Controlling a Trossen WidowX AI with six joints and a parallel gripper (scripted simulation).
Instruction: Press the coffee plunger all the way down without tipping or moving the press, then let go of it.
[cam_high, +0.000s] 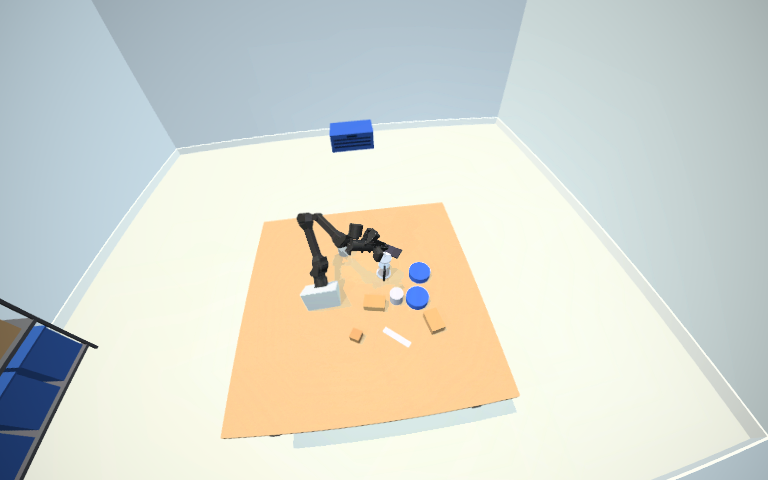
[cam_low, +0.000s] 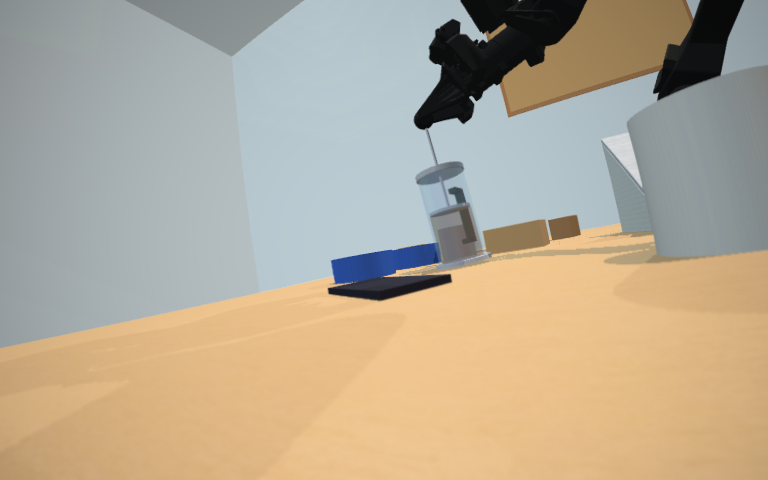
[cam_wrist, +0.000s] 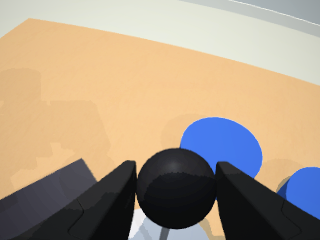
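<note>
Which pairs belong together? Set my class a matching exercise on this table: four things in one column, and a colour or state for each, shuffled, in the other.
Things:
1. plunger knob
2. round discs
3. flat slab
4. coffee press

States:
a. upright, rod still showing above its lid
b. blue, side by side
c. black, clamped by the gripper
d. dark, lying flat before the press

Pairs: 1-c, 2-b, 3-d, 4-a

The tan desk (cam_high: 294, 390) carries the coffee press (cam_low: 451, 217) near its middle; two blue discs (cam_high: 419, 272) toward the right edge; a dark flat slab (cam_low: 389, 285); tan blocks (cam_high: 374, 302); a white strip (cam_high: 396, 336) toward the front edge.
</note>
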